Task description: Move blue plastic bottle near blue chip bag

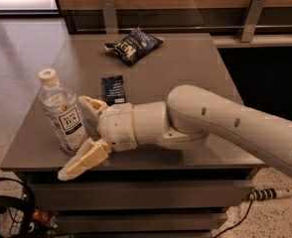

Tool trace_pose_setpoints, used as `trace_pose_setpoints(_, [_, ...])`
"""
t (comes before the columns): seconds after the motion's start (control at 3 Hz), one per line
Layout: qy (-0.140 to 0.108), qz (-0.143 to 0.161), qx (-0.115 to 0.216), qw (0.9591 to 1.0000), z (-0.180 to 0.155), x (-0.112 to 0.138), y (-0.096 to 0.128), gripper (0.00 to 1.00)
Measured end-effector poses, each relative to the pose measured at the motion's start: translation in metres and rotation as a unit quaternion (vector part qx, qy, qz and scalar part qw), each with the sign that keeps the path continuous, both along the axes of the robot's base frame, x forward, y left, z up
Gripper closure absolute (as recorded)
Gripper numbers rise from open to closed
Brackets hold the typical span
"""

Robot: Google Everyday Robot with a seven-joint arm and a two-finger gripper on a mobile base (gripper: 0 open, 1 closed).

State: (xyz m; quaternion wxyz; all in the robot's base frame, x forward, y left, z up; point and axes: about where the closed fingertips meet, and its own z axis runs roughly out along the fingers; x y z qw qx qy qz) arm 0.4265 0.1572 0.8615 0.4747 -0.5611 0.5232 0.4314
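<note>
Camera view: where does the gripper (75, 138) sit?

— Low at the tabletop's (185, 68) front-left corner, with its fingers (86, 160) spread wide. One reaches behind the blue plastic bottle (64, 115), the other angles out past the front edge.

— So nothing is pinched?

— No. The bottle stands upright at the mouth of the jaws, its lower part just beside the fingers. I judge that wide spread is there to take in the bottle's round body near its base, where a tall thing is least likely to tip.

— And the target?

— The blue chip bag (133, 44) lies by the back edge, well apart from the bottle. A small dark packet (112, 89) lies flat between them, nearer the left edge.

— Does that matter?

— Probably. Once gripped, the bottle needs carrying toward the back edge, clear of that packet.
</note>
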Motion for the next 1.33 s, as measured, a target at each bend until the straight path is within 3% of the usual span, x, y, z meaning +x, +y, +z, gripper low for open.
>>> trace_pose_setpoints(0.33, [0.008, 0.014, 0.001, 0.9999, -0.0027, 0.0035, 0.0111, 0.18])
trace_pose_setpoints(1.33, [0.005, 0.021, 0.001, 0.9998, -0.0004, -0.0006, 0.017, 0.88])
